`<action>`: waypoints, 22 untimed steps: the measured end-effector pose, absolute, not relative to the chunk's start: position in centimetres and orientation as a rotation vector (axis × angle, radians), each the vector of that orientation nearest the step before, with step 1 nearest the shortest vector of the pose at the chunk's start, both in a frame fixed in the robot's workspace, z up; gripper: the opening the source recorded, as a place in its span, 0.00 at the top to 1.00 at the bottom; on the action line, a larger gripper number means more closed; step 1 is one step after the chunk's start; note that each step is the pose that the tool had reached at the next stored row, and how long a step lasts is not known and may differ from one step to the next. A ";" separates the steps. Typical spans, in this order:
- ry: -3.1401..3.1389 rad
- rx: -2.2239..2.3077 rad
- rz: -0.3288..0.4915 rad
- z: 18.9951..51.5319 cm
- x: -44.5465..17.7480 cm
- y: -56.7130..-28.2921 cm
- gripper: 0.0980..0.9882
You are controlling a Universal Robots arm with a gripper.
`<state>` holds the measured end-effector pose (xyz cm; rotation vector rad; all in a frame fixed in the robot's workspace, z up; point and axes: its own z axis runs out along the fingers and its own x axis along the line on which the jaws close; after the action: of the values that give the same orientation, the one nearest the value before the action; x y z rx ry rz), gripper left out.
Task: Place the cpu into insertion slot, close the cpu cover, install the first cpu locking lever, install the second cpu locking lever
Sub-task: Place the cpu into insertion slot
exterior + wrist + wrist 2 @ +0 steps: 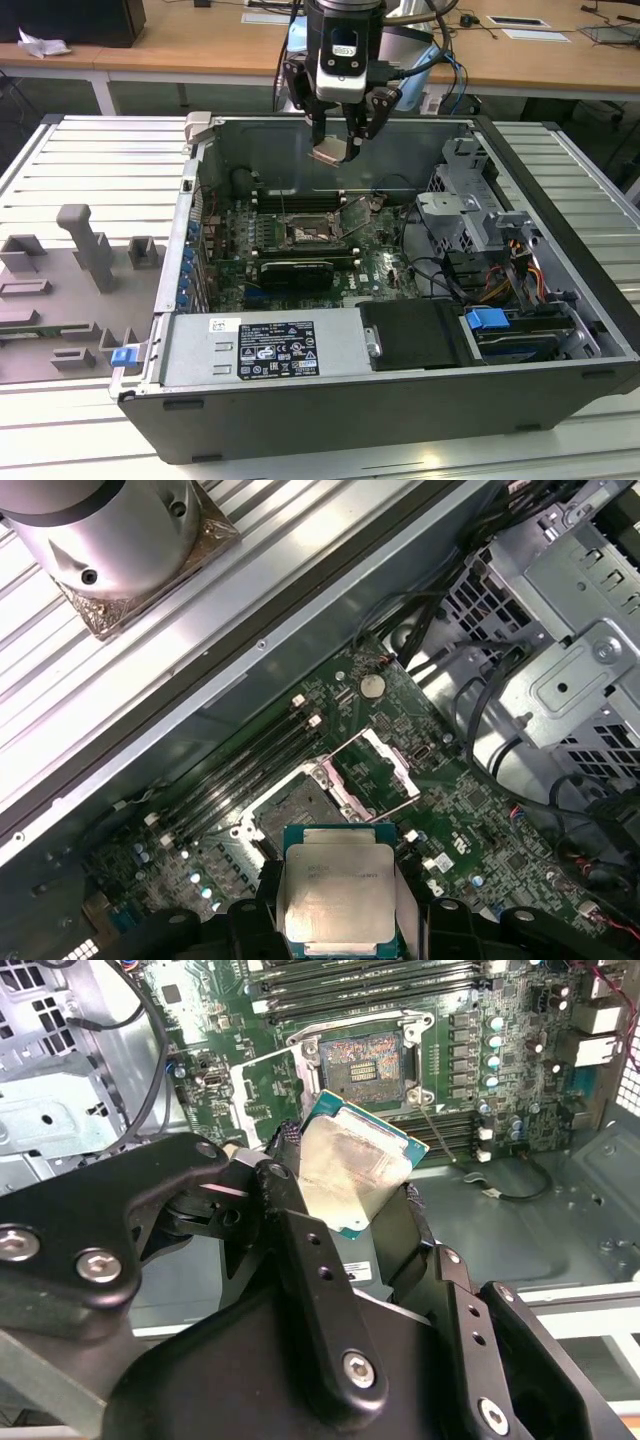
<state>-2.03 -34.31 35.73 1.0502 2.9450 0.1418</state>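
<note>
We see the jaws clenched on the cpu [350, 1165], held tilted between them; in the exterior view it hangs at twelve o'clock from the insertion slot [304, 234], well apart, the cpu cover [388, 768] raised.

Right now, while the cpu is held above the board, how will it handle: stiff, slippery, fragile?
The cpu looks like a flat rigid plate, so probably stiff and light. Its smooth metal top could slip; in the second wrist view it sits tilted between the fingers. The thin green edge suggests it's fragile if knocked against the insertion slot.
</note>
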 end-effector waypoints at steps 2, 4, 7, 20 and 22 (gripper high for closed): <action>2.941 1.060 0.142 35.7 -2.0 -34.3 0.52; 2.938 1.069 0.142 35.7 -2.0 -34.3 0.52; 2.916 1.121 0.141 35.7 -2.0 -34.3 0.52; 2.876 1.213 0.140 35.1 -2.1 -34.3 0.52; 2.875 1.215 0.140 34.9 -2.1 -34.3 0.52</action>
<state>-2.05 -34.31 34.95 1.2150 2.8755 0.1403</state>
